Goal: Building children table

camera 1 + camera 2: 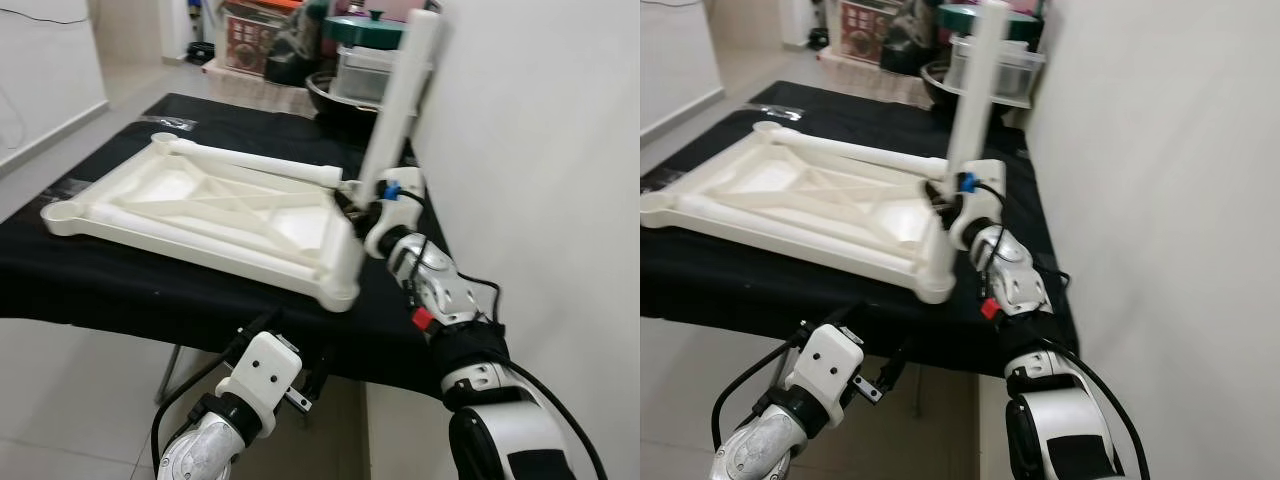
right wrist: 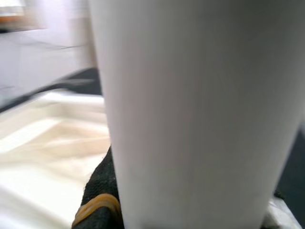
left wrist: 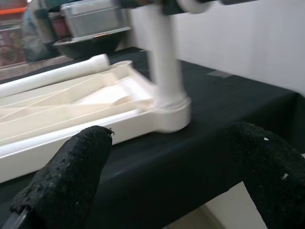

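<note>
A white plastic table top (image 1: 200, 205) lies upside down on a black-covered table (image 1: 120, 275). One white leg (image 1: 400, 100) is held upright at the top's near right corner. My right gripper (image 1: 365, 205) is shut on this leg around its middle, and the leg (image 2: 190, 109) sits close up in the right wrist view beside a black finger (image 2: 97, 191). A second white leg (image 1: 260, 163) lies flat along the top's far edge. My left gripper (image 3: 167, 191) hangs open in front of the table's front edge, facing the near right corner socket (image 3: 169, 114).
A white wall (image 1: 540, 150) runs close along the table's right side. Behind the table stand a black bowl (image 1: 335, 95), a clear plastic box (image 1: 365, 70) and other clutter. Tiled floor (image 1: 60, 400) lies in front and to the left.
</note>
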